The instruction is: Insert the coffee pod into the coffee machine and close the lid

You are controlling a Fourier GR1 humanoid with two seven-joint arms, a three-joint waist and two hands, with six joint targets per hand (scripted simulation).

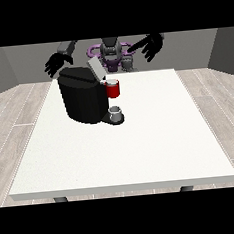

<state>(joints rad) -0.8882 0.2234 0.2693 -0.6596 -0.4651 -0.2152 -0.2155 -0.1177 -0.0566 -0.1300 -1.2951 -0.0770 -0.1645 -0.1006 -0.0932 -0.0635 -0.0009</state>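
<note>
At the view's left, one hand point(58, 64) hung in the air behind the machine point(83, 97), its fingers spread and drooping, holding nothing. The machine's top corner lay just toward 5 o'clock from that hand, so this hand was much the nearer to it. The lid point(95, 68) stood tilted up at the machine's right end, its long axis running from about 11 to 5 o'clock, not yet closed. A red thing at the machine point(113, 89) sat just below the lid, toward 4 o'clock. Under it, at the machine's foot, stood a small grey thing point(116, 112); whether that was the pod could not be told. A second grey thing point(128, 64) beyond the table's far edge was part of the robot's own body. At the view's right, the other hand point(150, 46) hovered open, fingers spread, with the lid well off toward 8 o'clock.
</note>
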